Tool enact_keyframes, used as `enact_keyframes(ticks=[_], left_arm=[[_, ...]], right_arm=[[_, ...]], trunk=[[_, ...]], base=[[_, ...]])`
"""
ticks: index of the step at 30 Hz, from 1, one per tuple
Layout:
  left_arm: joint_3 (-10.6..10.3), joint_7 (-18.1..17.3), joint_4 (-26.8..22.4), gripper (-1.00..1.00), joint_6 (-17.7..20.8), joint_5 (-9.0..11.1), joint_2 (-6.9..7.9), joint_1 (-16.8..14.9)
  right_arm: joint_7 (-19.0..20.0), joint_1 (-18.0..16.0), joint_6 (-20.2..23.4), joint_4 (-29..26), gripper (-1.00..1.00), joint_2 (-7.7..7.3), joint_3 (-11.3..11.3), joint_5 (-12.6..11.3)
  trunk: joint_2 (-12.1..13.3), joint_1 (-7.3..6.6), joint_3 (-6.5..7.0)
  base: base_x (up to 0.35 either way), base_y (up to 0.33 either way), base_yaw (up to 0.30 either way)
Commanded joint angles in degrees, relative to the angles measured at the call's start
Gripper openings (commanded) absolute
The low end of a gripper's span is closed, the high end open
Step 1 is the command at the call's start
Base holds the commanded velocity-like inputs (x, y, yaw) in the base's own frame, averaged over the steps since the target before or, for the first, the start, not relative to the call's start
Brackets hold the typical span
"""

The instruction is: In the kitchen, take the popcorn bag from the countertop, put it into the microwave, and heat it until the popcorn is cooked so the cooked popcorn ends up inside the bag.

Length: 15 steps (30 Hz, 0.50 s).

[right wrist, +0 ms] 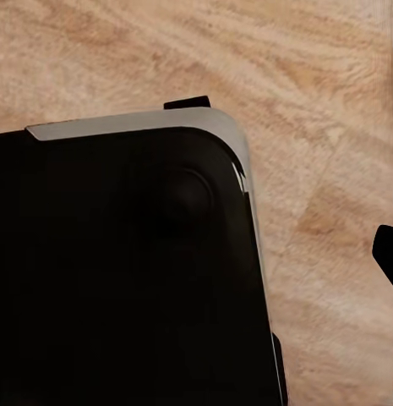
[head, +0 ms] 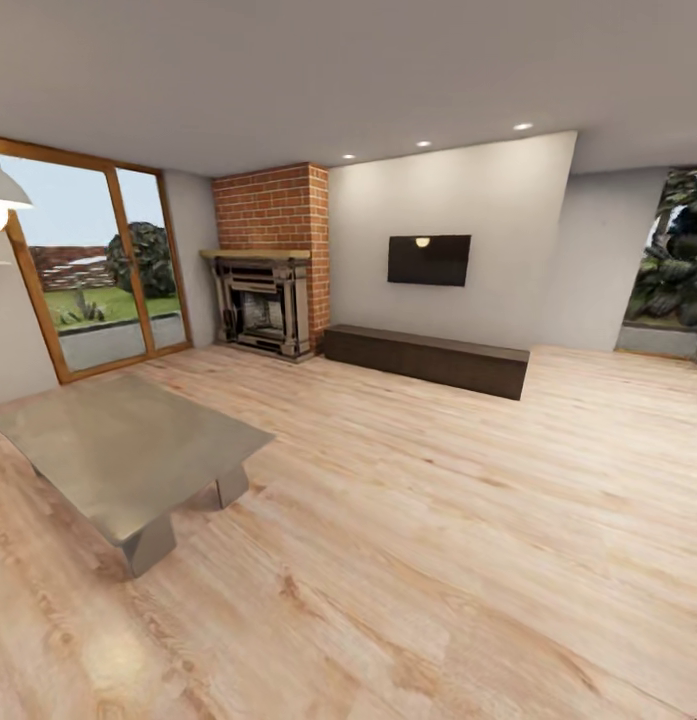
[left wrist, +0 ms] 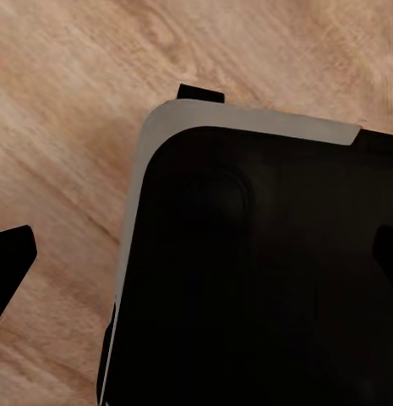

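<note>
I am in a living room with a light wood floor (head: pixel 458 520); the popcorn bag, the microwave and the countertop are out of view. My left gripper (left wrist: pixel 196 254) hangs over my own black, grey-rimmed base (left wrist: pixel 247 279). Its dark fingertips (left wrist: pixel 12 262) sit far apart at the picture's two sides, so it is open with nothing between them. My right gripper (right wrist: pixel 196 254) hangs over the same base (right wrist: pixel 120 271). One of its fingertips (right wrist: pixel 387 254) shows far out at the edge and the other is lost against the black base; it looks open and empty.
A low grey metal table (head: pixel 118 450) stands on the floor at the near left. Along the far wall are a brick fireplace (head: pixel 268 270), a long dark low cabinet (head: pixel 428 360) under a wall TV (head: pixel 428 260), and glass doors (head: pixel 98 270) at the left.
</note>
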Motion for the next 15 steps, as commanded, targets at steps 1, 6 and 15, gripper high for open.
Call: enact_keyframes(ticks=[1,6,15], left_arm=[[0.06,-0.23,0.02,1.0,-0.14,0.4,0.01,-0.01],[0.06,-0.27,0.03,1.0,-0.14,0.4,0.01,-0.01],[0.14,-0.25,0.03,1.0,-0.14,-2.53,-0.07,-0.01]], right_arm=[[0.07,-0.04,-0.32,0.11,1.0,0.0,-0.13,-0.3],[0.07,-0.03,-0.32,0.11,1.0,0.0,-0.13,-0.3],[0.07,-0.04,-0.32,0.11,1.0,0.0,-0.13,-0.26]], trunk=[[-0.02,0.04,-0.01],[-0.02,0.04,0.15],[-0.02,0.04,0.44]], base=[[0.321,0.0,-0.268],[0.321,0.0,-0.268],[0.321,0.0,-0.268]])
